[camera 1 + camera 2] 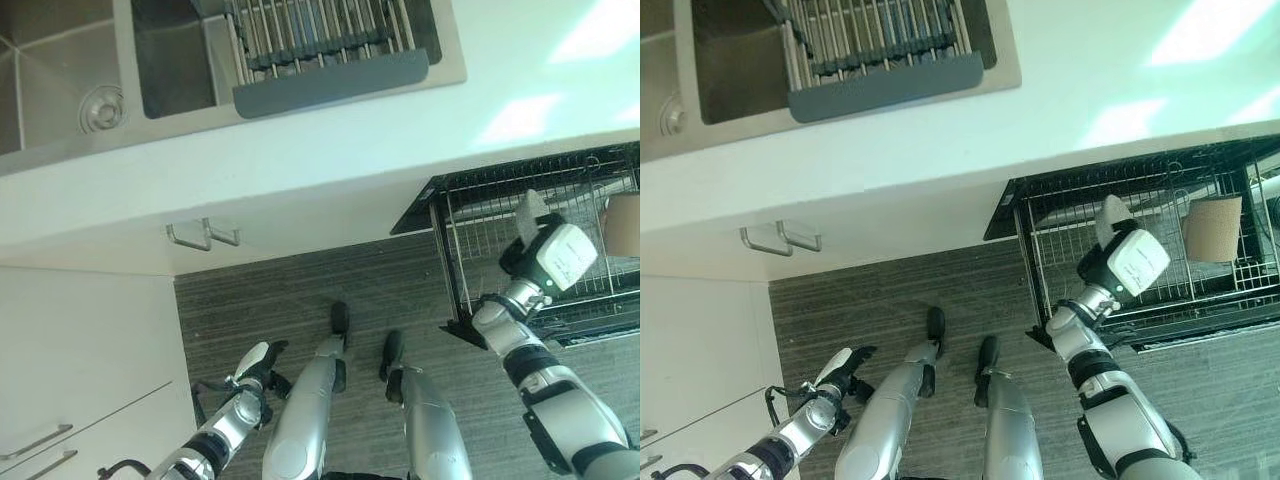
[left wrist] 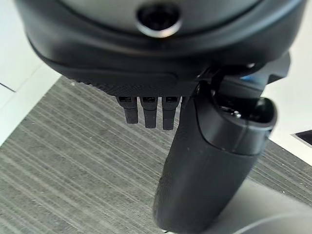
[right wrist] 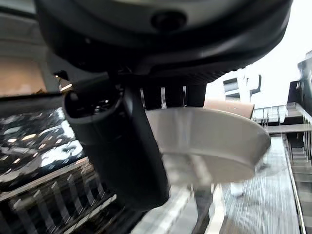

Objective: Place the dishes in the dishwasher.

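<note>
My right hand (image 1: 1123, 262) is raised over the pulled-out dishwasher rack (image 1: 1060, 238), its thumb (image 3: 127, 148) and fingers pinching a pale shallow dish (image 3: 209, 141). In the eye views the edge of the dish (image 1: 1110, 214) sticks up past the hand, above the wire rack (image 1: 500, 205). A tan cup-like object (image 1: 1213, 228) stands in the rack to the right of the hand. My left hand (image 1: 256, 364) hangs low near the floor at the lower left, its fingers (image 2: 148, 112) relaxed and holding nothing.
A white counter (image 1: 330, 150) runs above the dishwasher. It holds a steel sink (image 1: 60, 80) with a grey roll-up drying rack (image 1: 320, 45) across its right basin. White cabinets with metal handles (image 1: 203, 236) stand at the left. Grey striped floor (image 1: 290, 290) lies below.
</note>
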Robot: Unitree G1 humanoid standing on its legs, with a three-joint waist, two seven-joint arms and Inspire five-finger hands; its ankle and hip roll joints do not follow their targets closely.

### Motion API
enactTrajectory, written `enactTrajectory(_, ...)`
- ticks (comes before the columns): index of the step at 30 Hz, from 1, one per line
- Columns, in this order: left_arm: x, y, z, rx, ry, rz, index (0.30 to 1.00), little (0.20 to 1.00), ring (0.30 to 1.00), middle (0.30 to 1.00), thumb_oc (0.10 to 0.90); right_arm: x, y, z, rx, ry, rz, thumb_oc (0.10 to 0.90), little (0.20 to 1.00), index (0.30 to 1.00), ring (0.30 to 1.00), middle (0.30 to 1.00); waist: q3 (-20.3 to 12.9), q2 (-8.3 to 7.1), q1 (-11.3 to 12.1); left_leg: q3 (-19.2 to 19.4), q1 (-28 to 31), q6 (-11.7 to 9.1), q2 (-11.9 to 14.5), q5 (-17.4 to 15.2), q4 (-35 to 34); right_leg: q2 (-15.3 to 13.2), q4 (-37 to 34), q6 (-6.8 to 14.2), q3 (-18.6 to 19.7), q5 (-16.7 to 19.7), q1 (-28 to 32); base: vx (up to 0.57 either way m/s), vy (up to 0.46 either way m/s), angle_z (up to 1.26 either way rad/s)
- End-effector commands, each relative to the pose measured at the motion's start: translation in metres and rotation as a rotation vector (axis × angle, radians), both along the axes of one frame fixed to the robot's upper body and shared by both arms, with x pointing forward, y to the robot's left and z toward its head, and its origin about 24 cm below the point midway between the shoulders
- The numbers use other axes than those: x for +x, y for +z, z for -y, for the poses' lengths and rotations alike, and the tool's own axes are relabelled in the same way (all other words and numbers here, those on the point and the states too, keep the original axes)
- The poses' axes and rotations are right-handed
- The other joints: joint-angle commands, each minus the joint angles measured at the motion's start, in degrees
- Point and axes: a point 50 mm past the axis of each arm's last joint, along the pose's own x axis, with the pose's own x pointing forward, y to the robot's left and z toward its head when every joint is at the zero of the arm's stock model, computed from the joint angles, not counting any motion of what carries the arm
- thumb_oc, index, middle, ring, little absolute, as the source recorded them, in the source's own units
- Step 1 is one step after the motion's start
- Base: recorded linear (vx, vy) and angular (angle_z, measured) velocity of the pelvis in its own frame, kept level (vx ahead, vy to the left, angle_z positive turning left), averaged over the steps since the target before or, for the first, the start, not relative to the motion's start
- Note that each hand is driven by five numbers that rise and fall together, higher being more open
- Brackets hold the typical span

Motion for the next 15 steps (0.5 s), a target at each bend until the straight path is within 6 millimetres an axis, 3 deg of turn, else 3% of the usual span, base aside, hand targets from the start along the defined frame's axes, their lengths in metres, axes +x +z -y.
enactTrajectory(1,-0.007,-0.004,0.024,-0.097,0.019,0.015,0.9,0.9,0.9,0.9,0.8,0.013,0.03,0.015,0.061,0.138,0.069,0.8,0.9,0.9,0.9,0.9,-1.2,3.33,-0.38,-1.49,0.66,-2.05,1.21,-14.45,7.71,1.26,-4.81,1.12,-0.48,0.65,-0.32,0.0,0.0,0.0)
enactTrajectory(5,-0.004,-0.002,0.022,-0.088,0.006,0.018,0.9,0.9,0.9,0.9,0.8,0.025,0.022,-0.006,0.204,0.353,-0.077,0.8,0.9,0.9,0.9,0.9,-1.2,3.35,-0.18,-0.92,0.41,-2.39,1.56,-14.16,7.71,0.97,-4.81,0.98,-1.03,0.8,-0.61,-0.01,0.0,0.01)
enactTrajectory(8,-0.001,0.002,0.019,-0.074,-0.001,0.012,0.9,0.9,0.9,0.9,0.8,0.026,0.008,-0.012,0.423,0.435,-0.166,0.8,0.9,0.9,0.9,0.9,-1.2,3.11,-0.16,-0.3,0.85,-2.62,1.94,-14.19,7.71,0.73,-4.81,1.04,-1.44,0.93,-0.33,0.0,0.0,0.0)
enactTrajectory(15,-0.003,-0.001,0.019,-0.054,0.004,-0.011,0.9,0.9,0.9,0.9,0.8,0.027,0.007,-0.018,0.455,0.459,-0.17,0.8,0.9,0.9,0.9,0.9,-1.2,3.12,-0.46,-0.17,2.33,-2.45,2.14,-14.58,7.71,0.86,-4.81,1.12,-1.13,0.94,0.83,0.0,0.0,-0.01)
